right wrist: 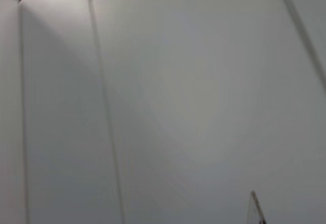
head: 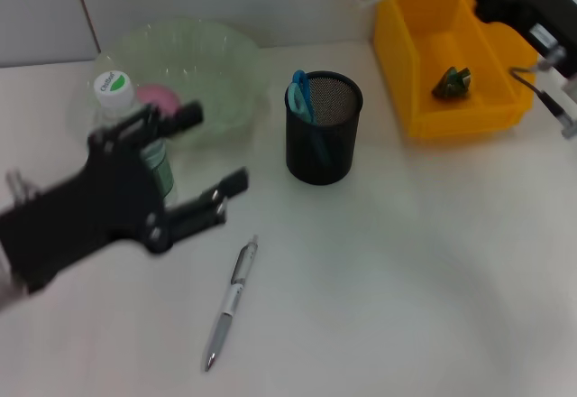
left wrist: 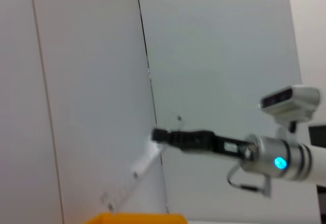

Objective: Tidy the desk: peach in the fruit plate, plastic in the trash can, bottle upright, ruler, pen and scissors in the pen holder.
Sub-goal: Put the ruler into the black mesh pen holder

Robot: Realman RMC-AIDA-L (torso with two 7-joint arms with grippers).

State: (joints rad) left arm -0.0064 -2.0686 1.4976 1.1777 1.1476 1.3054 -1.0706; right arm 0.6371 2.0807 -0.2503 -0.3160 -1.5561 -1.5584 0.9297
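Pen (head: pixel 231 304), silver, lying flat on the white desk (head: pixel 406 271) toward the near edge, its tip pointing at the front, well apart from the black mesh pen holder (head: pixel 323 128). Pen holder standing upright near the desk's middle with blue-handled scissors (head: pixel 300 96) leaning inside it. Bottle (head: pixel 133 126), clear with a white-and-green cap, standing upright just in front of the translucent green fruit plate (head: pixel 203 63); a pink peach (head: pixel 160 98) rests in the plate behind the bottle. Left gripper (head: pixel 209 155) hovering above the desk at the bottle's side, fingers spread apart and empty, one finger (head: pixel 185 116) up by the plate, the other nearer the pen. Yellow trash can (head: pixel 420 63) at the far right corner, holding a dark green crumpled piece of plastic (head: pixel 452 83). Right gripper (left wrist: pixel 159 135) raised above the trash can, its fingers closed on a clear ruler (left wrist: pixel 138 169), which hangs slanting down from it in the left wrist view; in the head view the ruler juts out over the bin's left rim
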